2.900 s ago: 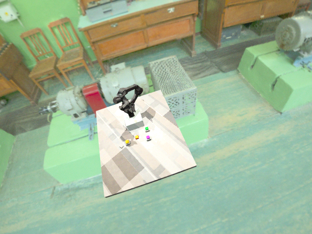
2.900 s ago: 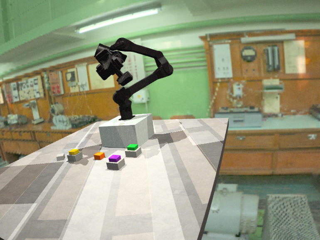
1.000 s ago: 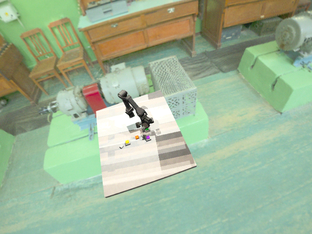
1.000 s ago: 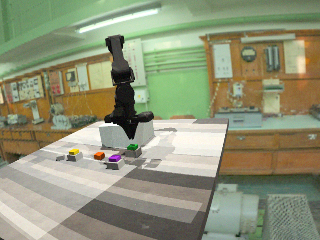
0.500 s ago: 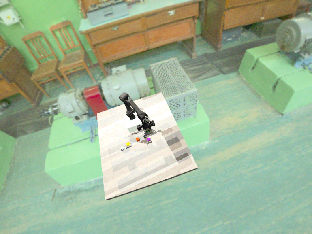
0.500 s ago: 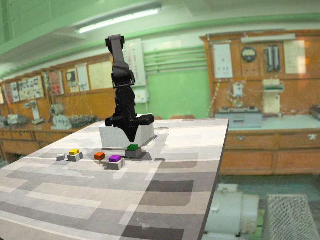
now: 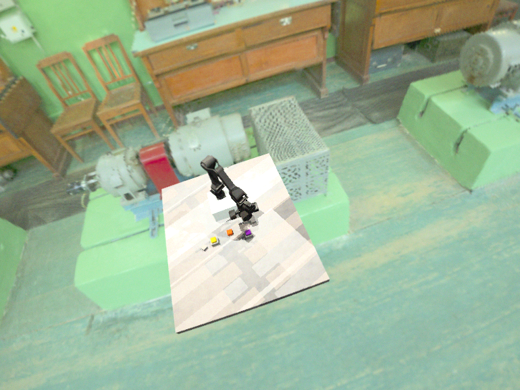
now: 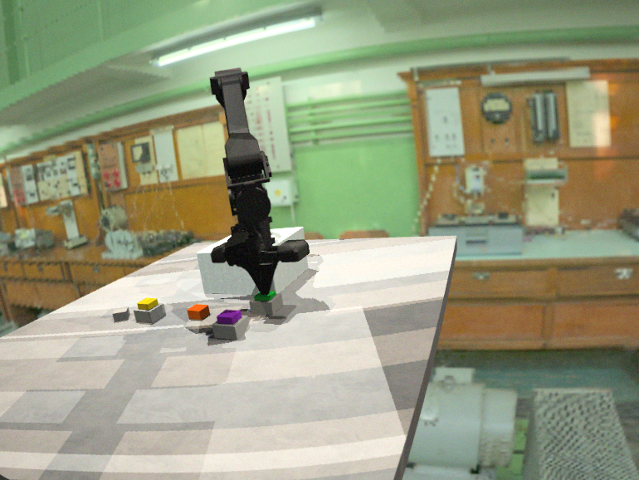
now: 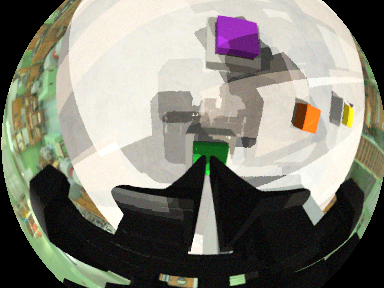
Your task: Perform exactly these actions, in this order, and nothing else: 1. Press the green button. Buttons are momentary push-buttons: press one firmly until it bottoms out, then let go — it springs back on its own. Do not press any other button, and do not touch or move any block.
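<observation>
The green button [image 8: 270, 296] [image 9: 212, 148] has a green cap on a grey base, in front of the white box. It is hidden behind the gripper in the top view. My gripper [image 8: 265, 292] [image 9: 207, 159] is shut and empty, pointing down, with its fingertips together at the top of the green cap. They appear to touch it. The cap shows low above its base in the exterior view; how far it is pushed in cannot be told for sure.
A purple button [image 7: 248, 232] [image 8: 229, 316] [image 9: 237, 36] stands close by. An orange block [image 7: 229, 232] [image 8: 198, 311] [image 9: 306, 118], a yellow button [image 7: 213, 239] [image 8: 147, 303] [image 9: 348, 115] and a small grey block [image 7: 204, 248] [image 8: 121, 314] lie to one side. A white box [image 8: 226, 273] is behind the gripper.
</observation>
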